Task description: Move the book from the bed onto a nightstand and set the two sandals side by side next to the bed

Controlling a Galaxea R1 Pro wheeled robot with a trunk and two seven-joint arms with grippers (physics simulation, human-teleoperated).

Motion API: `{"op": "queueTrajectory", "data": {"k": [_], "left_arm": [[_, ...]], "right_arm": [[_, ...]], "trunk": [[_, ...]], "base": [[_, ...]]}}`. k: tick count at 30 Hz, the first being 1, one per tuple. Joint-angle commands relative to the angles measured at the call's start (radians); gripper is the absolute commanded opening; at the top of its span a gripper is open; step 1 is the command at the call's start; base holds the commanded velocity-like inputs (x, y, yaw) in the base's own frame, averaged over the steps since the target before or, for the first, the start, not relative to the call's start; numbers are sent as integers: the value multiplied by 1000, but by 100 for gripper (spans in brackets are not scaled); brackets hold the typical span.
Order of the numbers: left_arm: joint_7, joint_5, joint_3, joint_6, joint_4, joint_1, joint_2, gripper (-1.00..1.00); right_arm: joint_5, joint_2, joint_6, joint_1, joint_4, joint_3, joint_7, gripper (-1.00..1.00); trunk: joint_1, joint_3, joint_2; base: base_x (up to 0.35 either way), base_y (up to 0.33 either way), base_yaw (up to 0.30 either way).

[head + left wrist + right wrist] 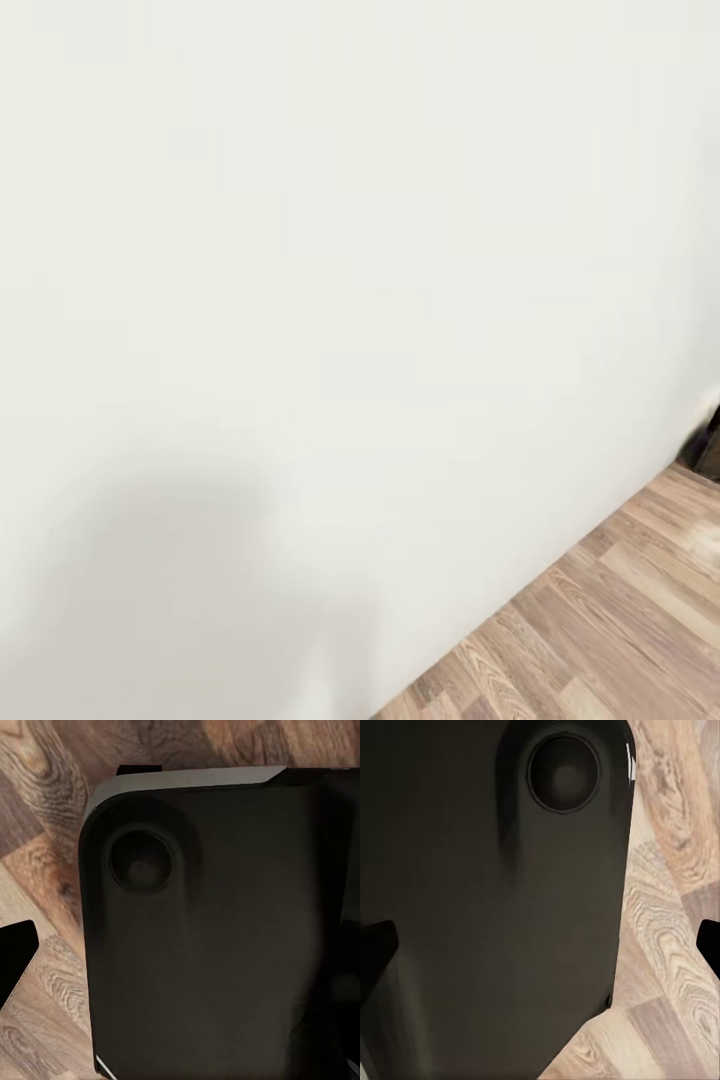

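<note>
Head view: a plain off-white wall [300, 250] takes up most of the frame, with a soft grey shadow [190, 590] low on it. A strip of brown-grey wood-plank floor [600, 630] runs along the wall's base, and a small dark corner of some furniture [708, 450] shows at the right edge; what it is cannot be told. The book, the bed, the nightstand and the sandals are not to be located from here, so the robot is judged to be on its way, and no part of the task can be confirmed as done.

Left wrist view: a broad matt-black panel of the robot's own body with a round recess [202, 930] lies above plank floor. A dark finger tip [15, 956] shows at one edge; its spread cannot be told.

Right wrist view: a similar black robot panel with round recess [495, 907] above floor. Two dark fingertips [376, 945] stand at opposite edges, well apart, with no object held
</note>
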State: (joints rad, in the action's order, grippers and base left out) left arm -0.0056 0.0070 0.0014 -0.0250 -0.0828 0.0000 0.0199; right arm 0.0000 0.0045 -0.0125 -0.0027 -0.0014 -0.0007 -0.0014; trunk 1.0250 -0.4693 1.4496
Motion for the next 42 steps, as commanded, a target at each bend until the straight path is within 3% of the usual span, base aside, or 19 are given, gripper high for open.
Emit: {"op": "queueTrajectory", "data": {"k": [1, 42], "left_arm": [[-1, 1, 0, -3, 0, 0, 0, 100], [-1, 1, 2, -4, -2, 0, 0, 100]], "right_arm": [[0, 0, -1, 0, 0, 0, 0, 100], [0, -3, 0, 0, 0, -1, 0, 100]], "trunk": [[0, -1, 0], [0, -1, 0]], "base": [[0, 0, -300], [0, 0, -300]]}}
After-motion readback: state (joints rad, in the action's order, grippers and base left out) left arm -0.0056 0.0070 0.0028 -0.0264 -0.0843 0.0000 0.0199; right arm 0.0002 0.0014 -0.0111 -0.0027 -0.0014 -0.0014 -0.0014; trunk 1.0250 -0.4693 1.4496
